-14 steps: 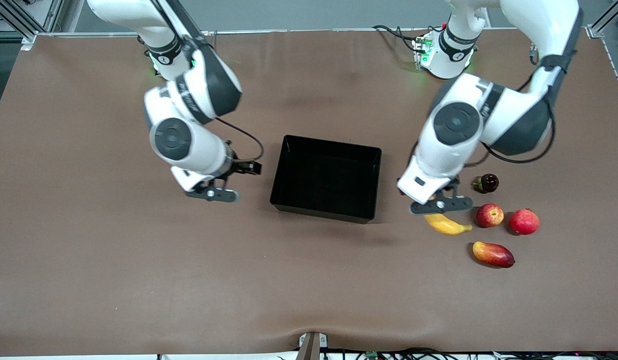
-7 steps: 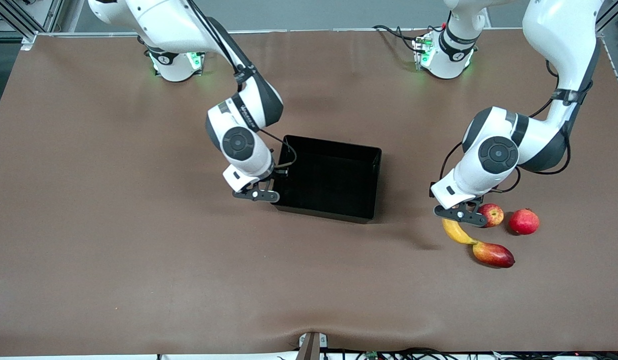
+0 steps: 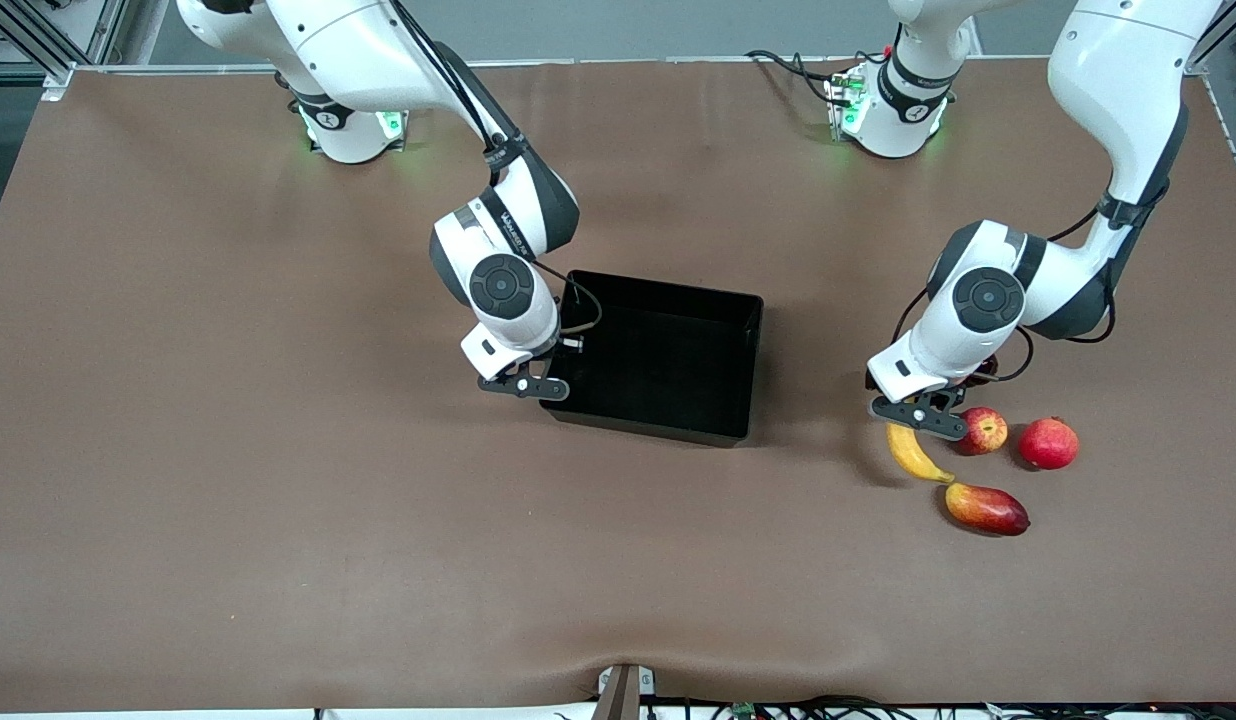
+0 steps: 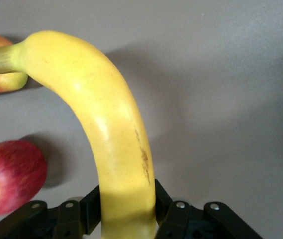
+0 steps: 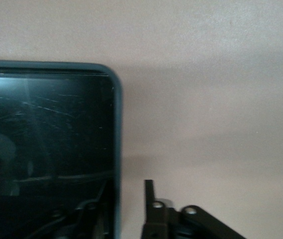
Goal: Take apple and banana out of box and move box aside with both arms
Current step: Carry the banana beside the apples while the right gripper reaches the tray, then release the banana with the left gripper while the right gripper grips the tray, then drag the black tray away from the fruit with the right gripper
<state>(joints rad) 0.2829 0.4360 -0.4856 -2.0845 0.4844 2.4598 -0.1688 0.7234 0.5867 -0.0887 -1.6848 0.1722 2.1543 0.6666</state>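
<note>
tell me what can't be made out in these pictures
- Left hand, front view: its grip end of the banana sits under the arm; whether the banana rests on the table is unclear.
- Right hand, front view: the arm covers where it meets the box wall.
- Right wrist view: one finger shows outside the wall; the inner one is lost in the dark.
- Left wrist view: apple cut by the edge.

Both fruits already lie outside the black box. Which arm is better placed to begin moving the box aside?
The right arm. Its right gripper sits at the black rectangular plastic box, fingers astride the wall. The left gripper is shut on the long yellow banana, beside the small red apple.
</note>
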